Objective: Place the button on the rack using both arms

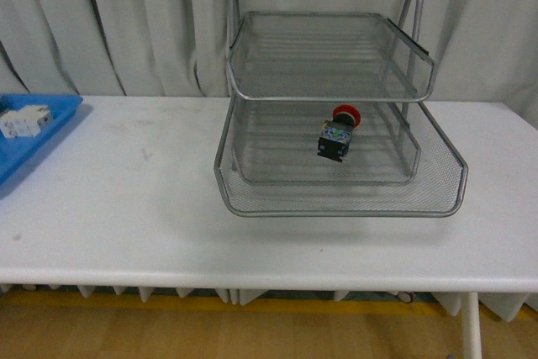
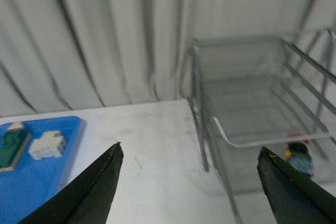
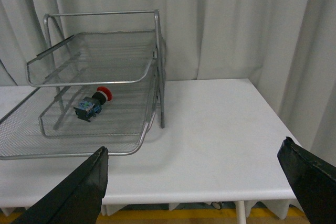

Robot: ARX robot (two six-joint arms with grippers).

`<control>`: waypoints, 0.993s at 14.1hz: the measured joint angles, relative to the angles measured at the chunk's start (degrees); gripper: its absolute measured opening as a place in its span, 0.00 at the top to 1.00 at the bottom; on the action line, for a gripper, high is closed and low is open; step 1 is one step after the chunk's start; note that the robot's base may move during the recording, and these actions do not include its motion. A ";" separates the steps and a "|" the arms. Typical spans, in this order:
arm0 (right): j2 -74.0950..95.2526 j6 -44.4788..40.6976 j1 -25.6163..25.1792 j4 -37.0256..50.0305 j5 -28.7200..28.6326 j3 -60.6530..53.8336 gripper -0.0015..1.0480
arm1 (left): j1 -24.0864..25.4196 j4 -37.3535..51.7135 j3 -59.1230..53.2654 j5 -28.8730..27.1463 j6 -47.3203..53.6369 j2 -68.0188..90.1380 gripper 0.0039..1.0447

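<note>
Black claw fingers are seen closest of all in both wrist views. The left claw (image 2: pixel 190 149) is spread wide and nothing is held in it. The right claw (image 3: pixel 195 145) is spread wide too, and it is just as empty. Neither arm can be seen in the front view.

On the white worktop (image 1: pixel 126 208) the rack (image 1: pixel 336 212) is set toward 1 o'clock. The button (image 1: pixel 338 134) is found inside it, on what looks like the middle tier, under the top one. It is laid on its side, with the red cap turned to 12 o'clock and the dark body turned to 6 o'clock. It is placed a little toward 2 o'clock from the middle of that tier. No claw is touching it.

At 9 o'clock a blue tray (image 1: pixel 17 161) is seen, with a white block (image 1: pixel 25 119) kept in it.

The button is judged to be small, light and hard. The round cap is smooth, so it could be let slip or be set rolling. A better hold would be had on the flat sides of the dark body. The bluish ends should not be squeezed. From how things lie, the job looks done.
</note>
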 joint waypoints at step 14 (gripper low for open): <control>0.00 0.00 0.00 0.00 -0.04 0.00 0.06 | 23.28 5.75 -38.12 19.47 -1.66 -38.66 0.99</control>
